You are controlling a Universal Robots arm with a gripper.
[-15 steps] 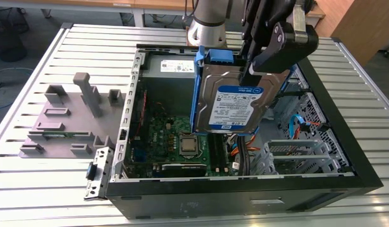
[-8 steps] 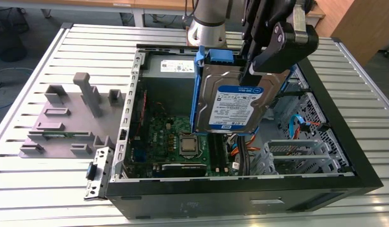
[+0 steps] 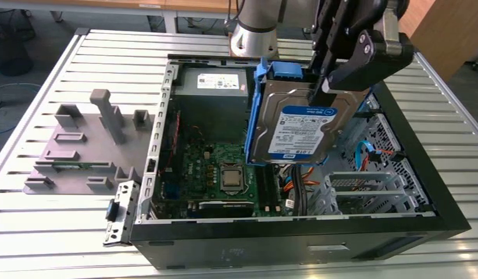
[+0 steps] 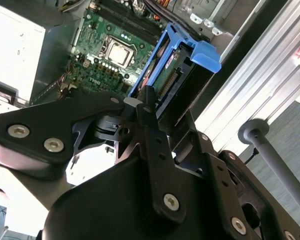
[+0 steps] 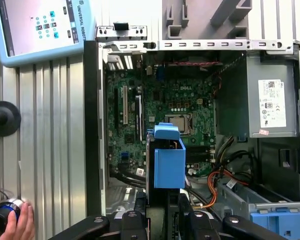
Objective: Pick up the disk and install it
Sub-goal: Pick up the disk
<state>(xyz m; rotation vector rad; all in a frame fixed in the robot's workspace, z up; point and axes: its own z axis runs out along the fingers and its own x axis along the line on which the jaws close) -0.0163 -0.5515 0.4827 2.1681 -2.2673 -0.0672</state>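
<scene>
- My tool point(image 3: 326, 87) is clenched on the disk point(image 3: 297, 131), gripping it by its upper edge.
- The disk hangs upright in the air with its label facing the exterior camera. It touches nothing but the tool.
- It sits over the open computer case point(image 3: 448, 215), above the strip between the motherboard point(image 3: 216, 165) and the metal drive cage point(image 3: 367, 186).
- In the second wrist view the blue carrier frame point(image 4: 176, 65) juts out beyond the tool, with the board below it.
- The case lies on its side on the slatted counter point(image 3: 53, 232), near the counter edge closest to the exterior camera.
- I judge the pick-up done. Installing remains: the disk is in no bay, and the cage looks unoccupied.
</scene>
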